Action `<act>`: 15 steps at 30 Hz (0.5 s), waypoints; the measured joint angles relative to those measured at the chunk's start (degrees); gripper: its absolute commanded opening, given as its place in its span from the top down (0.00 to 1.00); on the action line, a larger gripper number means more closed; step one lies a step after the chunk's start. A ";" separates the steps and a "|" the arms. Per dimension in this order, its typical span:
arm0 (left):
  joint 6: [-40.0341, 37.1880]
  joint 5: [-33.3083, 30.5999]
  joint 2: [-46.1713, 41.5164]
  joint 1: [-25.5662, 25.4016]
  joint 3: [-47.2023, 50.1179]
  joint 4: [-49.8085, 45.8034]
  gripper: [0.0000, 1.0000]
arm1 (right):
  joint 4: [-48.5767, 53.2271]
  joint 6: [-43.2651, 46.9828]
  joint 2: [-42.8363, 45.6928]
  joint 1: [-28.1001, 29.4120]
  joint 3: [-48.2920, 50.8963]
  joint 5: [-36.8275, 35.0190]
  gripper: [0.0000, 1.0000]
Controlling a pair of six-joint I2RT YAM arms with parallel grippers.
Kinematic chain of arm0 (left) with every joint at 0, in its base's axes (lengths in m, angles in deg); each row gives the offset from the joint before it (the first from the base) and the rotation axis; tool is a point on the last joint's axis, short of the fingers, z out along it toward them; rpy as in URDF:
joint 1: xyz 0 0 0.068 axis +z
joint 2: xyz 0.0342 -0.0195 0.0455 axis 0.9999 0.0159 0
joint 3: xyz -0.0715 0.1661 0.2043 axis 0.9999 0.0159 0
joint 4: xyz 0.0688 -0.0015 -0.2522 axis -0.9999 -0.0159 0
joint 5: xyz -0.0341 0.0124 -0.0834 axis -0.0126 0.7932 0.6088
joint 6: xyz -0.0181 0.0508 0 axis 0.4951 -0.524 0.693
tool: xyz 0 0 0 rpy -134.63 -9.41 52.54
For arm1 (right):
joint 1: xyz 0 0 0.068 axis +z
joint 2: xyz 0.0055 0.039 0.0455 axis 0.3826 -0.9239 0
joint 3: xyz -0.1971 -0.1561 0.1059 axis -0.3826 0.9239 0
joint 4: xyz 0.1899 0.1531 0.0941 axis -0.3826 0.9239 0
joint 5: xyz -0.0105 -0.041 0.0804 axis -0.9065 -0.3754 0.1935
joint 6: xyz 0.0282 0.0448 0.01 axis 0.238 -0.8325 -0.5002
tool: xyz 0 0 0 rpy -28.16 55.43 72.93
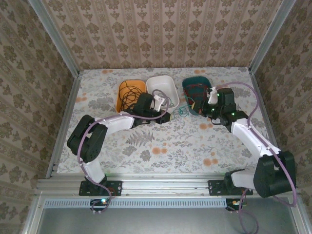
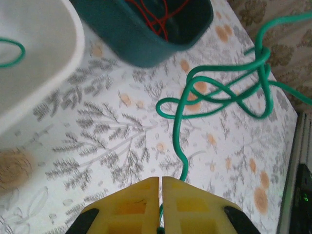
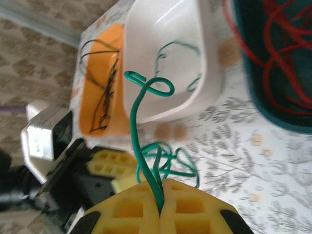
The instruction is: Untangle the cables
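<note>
Over floral table (image 1: 161, 146), gripping green cable (image 2: 220, 95) with left gripper (image 2: 161, 184) and right gripper (image 3: 161, 191), both closed on it, near teal bin (image 2: 146, 39). Seems mid-untangling; next, needs pulling apart gently.

three tubs: an orange tub (image 1: 120, 97), a white tub (image 1: 165, 87), a teal tub (image 1: 188, 87). two arms: left arm (image 1: 114, 122), right arm (image 1: 248, 136). cables in three colours: green cables (image 2: 181, 141), red cables (image 2: 161, 22), black cables (image 3: 111, 80); strands per colour uncountable.

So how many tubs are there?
3. An orange tub sits on the left, a white tub in the middle and a teal tub on the right, all in a row.
</note>
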 measured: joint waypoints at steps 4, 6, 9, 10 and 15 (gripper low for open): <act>-1.16 3.19 -0.63 -0.11 0.79 -1.38 0.96 | 2.23 -0.42 1.16 0.00 1.44 -6.71 1.00; -1.49 3.63 -0.68 -0.11 0.85 -1.97 1.00 | 3.65 -0.42 1.16 0.00 1.44 -9.42 1.00; -1.84 3.17 -0.74 -0.07 1.44 -2.32 1.00 | 5.81 -0.44 1.16 -0.20 1.44 -13.18 1.00; -1.84 2.73 -0.81 -0.02 1.86 -2.34 1.00 | 6.62 -0.44 1.16 -0.46 1.44 -14.27 1.00; -1.81 0.85 -1.20 0.85 3.65 -2.08 1.00 | 10.03 -1.70 1.16 -2.51 1.55 -17.51 1.00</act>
